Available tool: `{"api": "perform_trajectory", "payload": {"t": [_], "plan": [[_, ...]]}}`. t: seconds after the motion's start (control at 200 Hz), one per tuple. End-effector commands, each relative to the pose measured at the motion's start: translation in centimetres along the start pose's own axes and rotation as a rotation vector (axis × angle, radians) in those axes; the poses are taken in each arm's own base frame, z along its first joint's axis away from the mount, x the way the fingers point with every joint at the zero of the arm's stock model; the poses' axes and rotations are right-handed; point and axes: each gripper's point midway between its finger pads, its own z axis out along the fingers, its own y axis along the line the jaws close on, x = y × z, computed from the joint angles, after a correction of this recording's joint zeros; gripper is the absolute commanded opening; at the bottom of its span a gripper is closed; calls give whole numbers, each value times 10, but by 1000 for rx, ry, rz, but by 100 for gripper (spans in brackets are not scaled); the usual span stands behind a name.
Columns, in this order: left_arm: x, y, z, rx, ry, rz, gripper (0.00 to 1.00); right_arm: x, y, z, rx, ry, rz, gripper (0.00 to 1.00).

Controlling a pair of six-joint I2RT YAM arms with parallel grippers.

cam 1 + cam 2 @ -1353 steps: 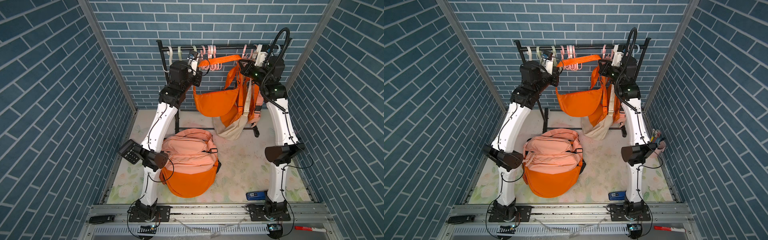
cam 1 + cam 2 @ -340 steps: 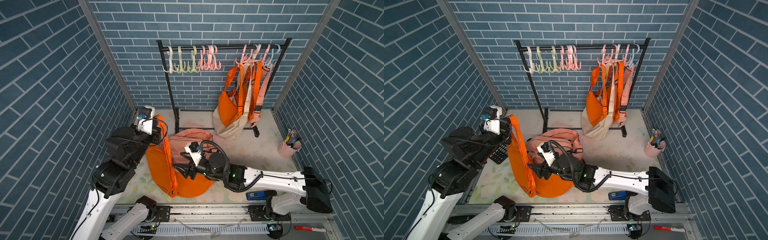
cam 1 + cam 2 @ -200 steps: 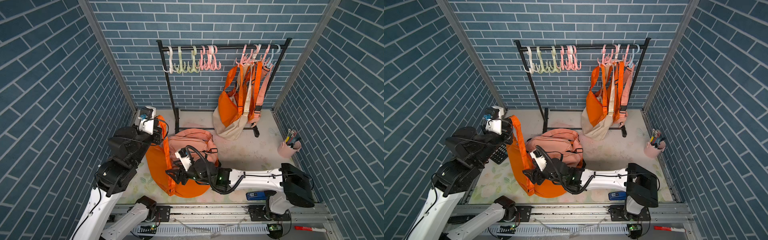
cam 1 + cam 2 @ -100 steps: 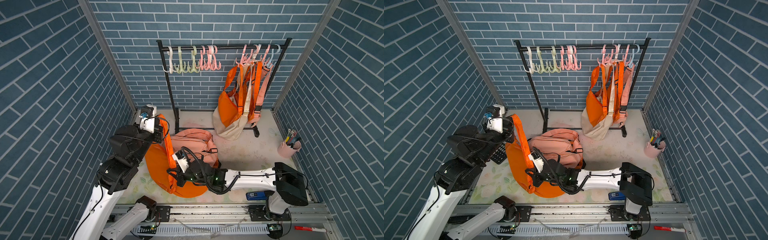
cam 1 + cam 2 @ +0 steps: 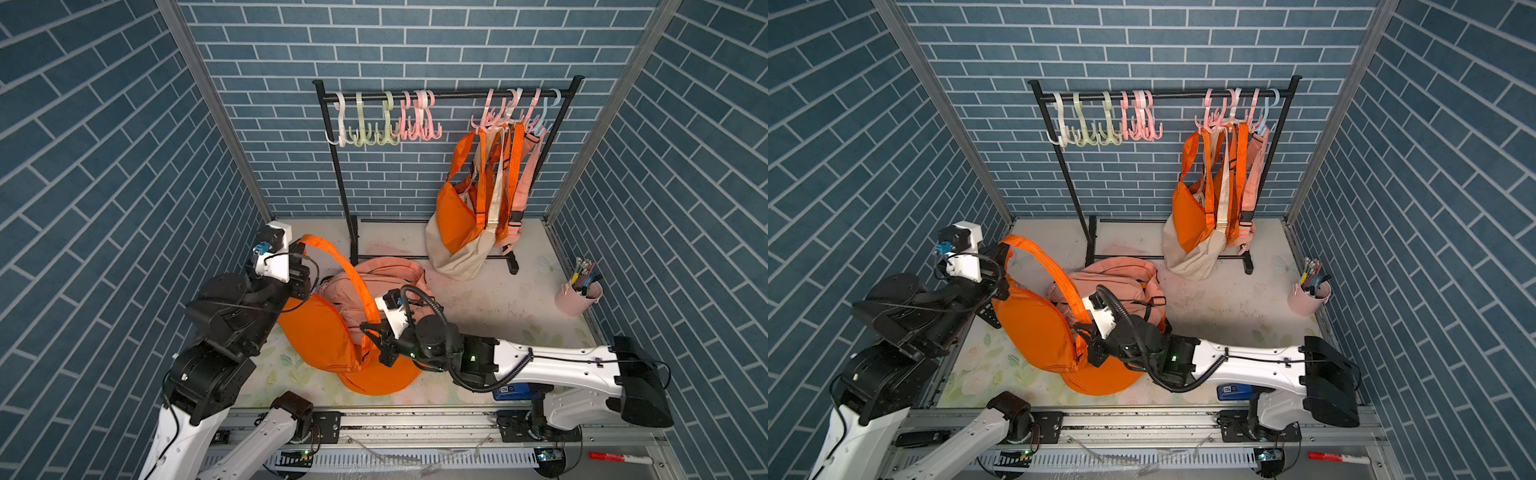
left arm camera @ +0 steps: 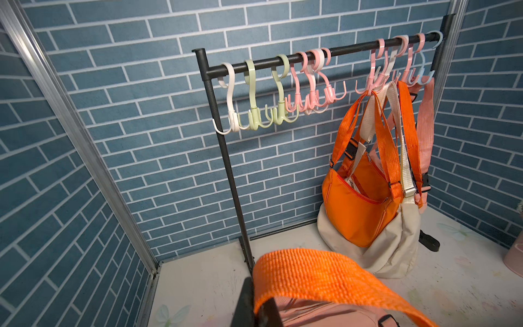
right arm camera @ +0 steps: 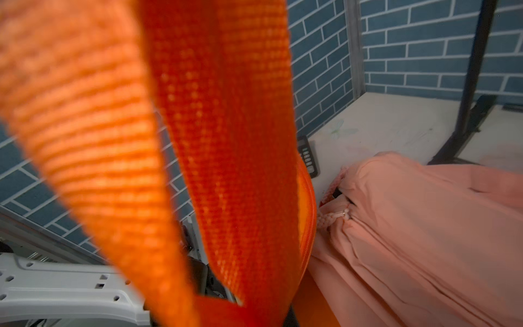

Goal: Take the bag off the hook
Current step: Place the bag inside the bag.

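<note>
Bag (image 5: 318, 332) was off the hooks (image 5: 376, 137), slung low against the backpack (image 5: 390, 274) over the counter (image 5: 478, 299), left pincer (image 5: 297, 250) and right pincer (image 5: 371, 332) both clamped on its strap (image 5: 347, 268); it needed even lowering before release.

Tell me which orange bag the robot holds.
The orange bag near the table, strap clamped in the left pincer and right pincer; the second orange bag hangs on the rack.

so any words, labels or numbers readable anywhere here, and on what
No text reads clearly in any view.
blue box by the right arm's base: white label, too small to read.
keypad on the floor by the wall: key marks blurred.
red marker on the front rail: any print is too small to read.
</note>
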Motion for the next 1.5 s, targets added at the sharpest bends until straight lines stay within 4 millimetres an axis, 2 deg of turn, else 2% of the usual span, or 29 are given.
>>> {"api": "perform_trajectory", "payload": {"t": [0.0,0.11,0.125,0.17,0.295,0.495,0.575,0.635,0.73,0.855,0.945,1.26,1.38,1.495], "plan": [[-1,5,-15,-11,3,11,0,-14,-21,-23,114,-19,-111,0],[4,-1,-20,30,10,11,0,-36,-24,-47,148,-43,-172,0],[1,-1,-28,38,-15,6,0,-39,-24,-50,149,-47,-179,0],[1,-6,-34,70,-29,8,0,-47,-24,-60,153,-59,-195,0],[11,-20,-41,153,-43,27,0,-62,-24,-82,165,-80,-228,0],[11,-29,-59,222,-101,26,0,-79,-23,-102,173,-98,-267,0],[14,-29,-58,218,-87,23,0,-84,-22,-107,169,-102,-270,0],[23,-26,-53,196,-57,15,0,-84,-27,-108,205,-97,-282,0],[42,-28,-41,183,-15,-23,0,-84,-44,-106,287,-85,-287,0],[78,-25,-17,123,77,-96,0,-75,-86,-96,372,-29,-186,0],[100,-19,-1,59,137,-132,0,-68,-107,-86,381,-10,-120,0],[127,-7,36,-78,206,-182,0,-68,-164,-50,410,67,-54,0],[145,-4,50,-125,234,-198,0,-58,-183,-36,407,95,-23,0],[163,-5,57,-145,251,-217,0,-40,-194,-22,389,125,8,0]]}}
